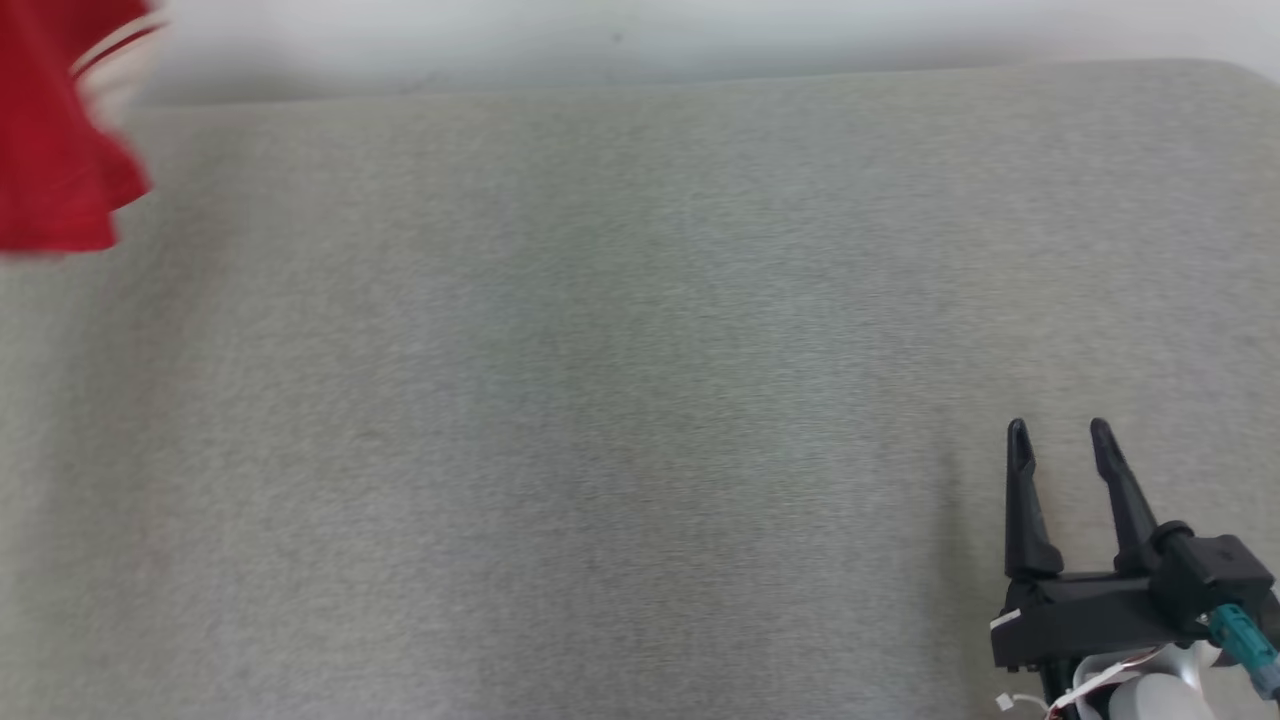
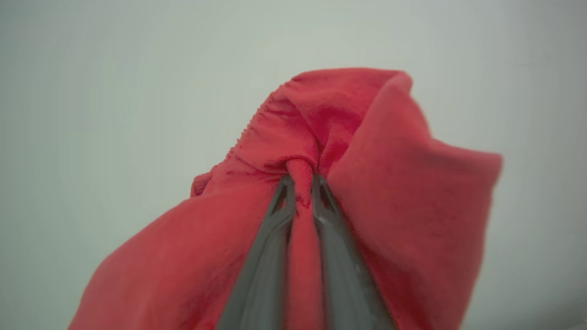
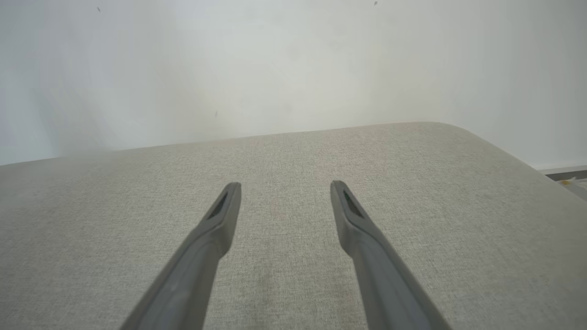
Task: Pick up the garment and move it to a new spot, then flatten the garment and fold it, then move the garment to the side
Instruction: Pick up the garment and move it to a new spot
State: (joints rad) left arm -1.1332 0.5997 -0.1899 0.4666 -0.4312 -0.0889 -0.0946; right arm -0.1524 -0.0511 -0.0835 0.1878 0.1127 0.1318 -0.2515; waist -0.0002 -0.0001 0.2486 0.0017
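Nearest, at the lower right of the head view, the right gripper (image 1: 1059,430) is seen with its two dark fingers pointing up the picture. Its jaws are held well apart and nothing is gripped between them. In the right wrist view the same gripper (image 3: 285,185) is shown spread wide above the grey cushion (image 3: 412,192), and bare woven fabric is visible in the gap between the fingers.

The grey cushion (image 1: 640,400) is spread across the middle of the head view, and its rounded far corner is seen at the upper right.

Further off, at the far left edge of the head view, the red garment (image 1: 50,150) is seen hanging in loose folds, cut off by the edge of the picture and blurred. A pale stripe is made out near its top. Whether its lower hem touches the cushion cannot be told.

In the left wrist view the left gripper (image 2: 302,179) is closed on a pinched fold of the red garment (image 2: 412,206). The fingers are drawn almost together, with only a narrow ridge of cloth between the tips. The rest of the cloth is draped around and beneath the fingers.

Farthest, a pale wall (image 1: 640,40) is seen behind the cushion's far edge.
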